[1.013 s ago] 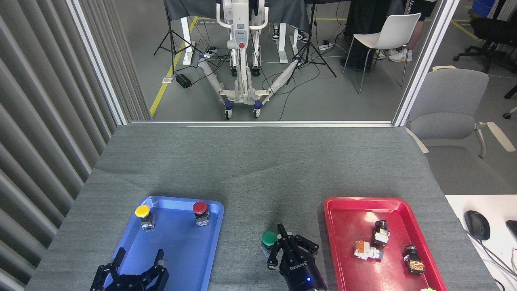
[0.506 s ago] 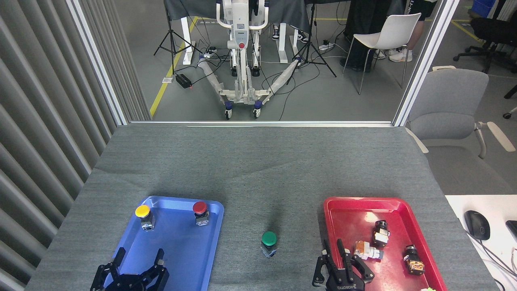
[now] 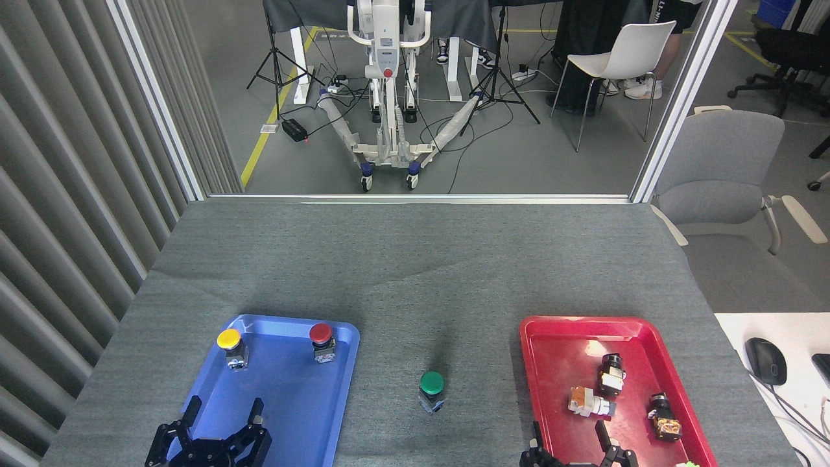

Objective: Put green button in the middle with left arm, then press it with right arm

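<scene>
With the green button point(image 3: 432, 384) upright in the middle point(image 3: 415, 285), both your left gripper point(image 3: 220, 418) and right gripper point(image 3: 570, 441) stood spread wide, empty; a square, gentle press was what counted.

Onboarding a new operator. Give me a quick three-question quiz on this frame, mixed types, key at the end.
1. True or false: the green button stands inside the blue tray.
2. Multiple choice: which capped buttons are in the blue tray? A) yellow and red B) green and red C) yellow only
3. Short answer: is the left pincer open or shut, and over what does it sit?

Key
1. False. It stands upright on the bare grey cloth between the blue tray and the red tray.
2. A. The yellow button and the red button stand near its far edge.
3. Open, over the near end of the blue tray.
</scene>
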Available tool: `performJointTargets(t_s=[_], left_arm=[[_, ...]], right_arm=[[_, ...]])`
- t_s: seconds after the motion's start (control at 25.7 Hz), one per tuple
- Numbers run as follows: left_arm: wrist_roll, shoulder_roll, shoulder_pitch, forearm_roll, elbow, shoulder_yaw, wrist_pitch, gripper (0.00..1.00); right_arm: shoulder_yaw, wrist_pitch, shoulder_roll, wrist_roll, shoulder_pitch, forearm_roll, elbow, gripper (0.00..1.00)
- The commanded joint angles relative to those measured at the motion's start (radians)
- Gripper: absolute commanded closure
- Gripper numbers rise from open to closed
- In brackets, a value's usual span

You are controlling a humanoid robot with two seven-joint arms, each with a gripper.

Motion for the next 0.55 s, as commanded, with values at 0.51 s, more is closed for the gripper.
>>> performJointTargets(t_s=[0.51], left_arm=[[-0.001,-0.002,-0.001,0.001,0.000,0.000,0.000,0.01]], right_arm=[[-0.003,-0.001,-0.006,0.004,0.010,0.000,-0.019,0.00]])
